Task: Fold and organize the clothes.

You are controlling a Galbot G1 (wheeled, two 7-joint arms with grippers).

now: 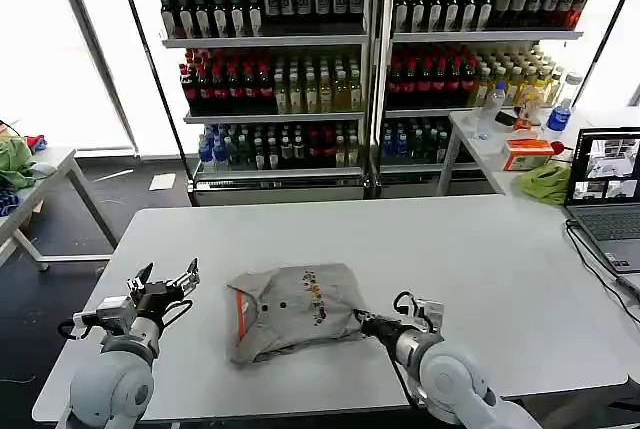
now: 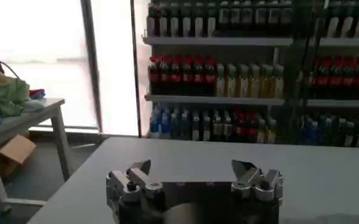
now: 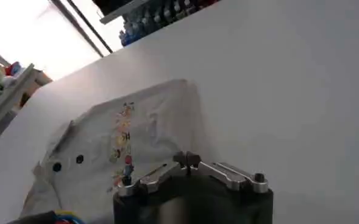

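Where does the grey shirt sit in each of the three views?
Head view: the shirt lies on the near part of the white table, between the two grippers, the right gripper at its edge.
Left wrist view: only a sliver of it shows at the bottom right corner; the open left gripper faces the drinks shelves.
Right wrist view: the shirt lies just beyond the gripper.
Shared landmark: the white table.
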